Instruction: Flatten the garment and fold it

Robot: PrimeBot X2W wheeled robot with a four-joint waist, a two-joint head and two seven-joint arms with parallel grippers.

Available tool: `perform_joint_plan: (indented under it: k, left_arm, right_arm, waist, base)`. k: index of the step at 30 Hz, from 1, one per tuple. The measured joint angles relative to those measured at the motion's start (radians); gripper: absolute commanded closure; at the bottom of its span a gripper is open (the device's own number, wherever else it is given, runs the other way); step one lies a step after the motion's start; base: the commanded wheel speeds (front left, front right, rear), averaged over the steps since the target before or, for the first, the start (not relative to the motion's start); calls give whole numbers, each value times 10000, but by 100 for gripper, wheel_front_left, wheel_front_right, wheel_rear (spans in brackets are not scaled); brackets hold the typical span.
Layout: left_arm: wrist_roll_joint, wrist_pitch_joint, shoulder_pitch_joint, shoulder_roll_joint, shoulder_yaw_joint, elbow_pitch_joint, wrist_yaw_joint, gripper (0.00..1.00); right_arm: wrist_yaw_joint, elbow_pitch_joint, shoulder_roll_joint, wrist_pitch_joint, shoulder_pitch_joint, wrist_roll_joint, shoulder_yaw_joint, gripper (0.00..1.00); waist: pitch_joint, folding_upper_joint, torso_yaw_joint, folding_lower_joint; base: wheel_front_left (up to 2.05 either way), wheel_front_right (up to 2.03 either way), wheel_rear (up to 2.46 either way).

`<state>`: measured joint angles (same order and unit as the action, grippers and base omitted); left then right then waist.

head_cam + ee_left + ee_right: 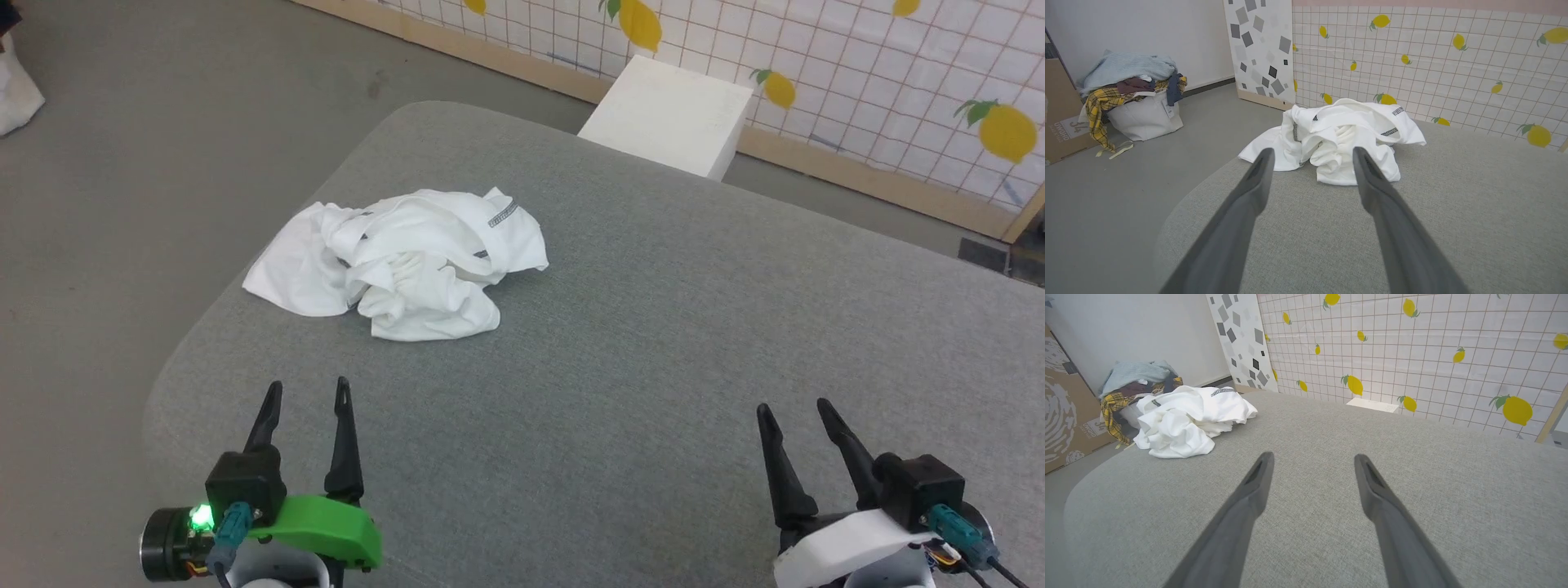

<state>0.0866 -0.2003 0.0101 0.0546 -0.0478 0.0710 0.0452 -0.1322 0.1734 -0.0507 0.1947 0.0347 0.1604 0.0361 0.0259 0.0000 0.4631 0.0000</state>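
The garment (pixel 404 263) is a white shirt with dark stitched seams, lying in a crumpled heap on the grey padded table (pixel 653 343), toward its far left side. It also appears ahead of the left fingers as the garment (pixel 1337 139) and at the upper left as the garment (pixel 1186 416). My left gripper (pixel 308 392) hovers open near the table's front left edge, short of the heap, nothing between its fingers. At the front right my right gripper (pixel 792 411) is open too, far from the cloth.
A white box (pixel 669 114) stands beyond the table's far edge, against the lemon-patterned wall (pixel 857 73). A white bag piled with clothes (pixel 1137 102) and a cardboard box (pixel 1061 114) sit on the floor to the left. Bare grey tabletop spreads right of the heap.
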Motion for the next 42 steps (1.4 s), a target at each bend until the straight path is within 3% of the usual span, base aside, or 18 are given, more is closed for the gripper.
perform_joint_plan:
  k: [8, 16, 21, 28, 36, 41, 42]
  left_arm:
    - [130, -159, -355, 19, 19, 376, -291, 0]
    - [1118, -31, -2916, 468, 573, 1941, -1003, 0]
    - [2253, 1569, -5139, 1122, 771, 3657, -1465, 0]
    - [3680, 3687, -7340, 1695, 943, 5831, -1664, 0]
    - [3979, 5603, -7963, 1776, 150, 7359, -1689, 0]
    - [4282, 6543, -8321, 2107, -23, 7818, -1720, 0]
    - [4320, 6521, -8344, 2192, -27, 7810, -1720, 51]
  right_arm:
    - [0, 50, 2, 81, -18, 96, 38, 0]
    - [0, -36, 8, 42, -238, 4, -21, 0]
    - [0, -481, 8, -242, -422, -430, -309, 0]
    - [0, -1248, 10, -646, -786, -999, -527, 0]
    - [0, -1854, 10, -1041, -805, -1348, -435, 0]
    - [0, -1902, 12, -1070, -800, -1344, -345, 0]
    - [0, -1904, 12, -1066, -802, -1335, -332, 0]
  waist:
    - [200, 0, 164, 0]
    - [674, 0, -258, 0]
    - [1330, 0, -534, 0]
    - [2547, 0, -951, 1]
    - [3822, 0, -1451, 1]
    - [4349, 0, -1732, 1]
    - [4401, 1, -1794, 1]
  base:
    - [0, 0, 0]
    - [0, 0, 0]
    - [0, 0, 0]
    - [0, 0, 0]
    - [0, 0, 0]
    - [0, 0, 0]
    - [0, 0, 0]
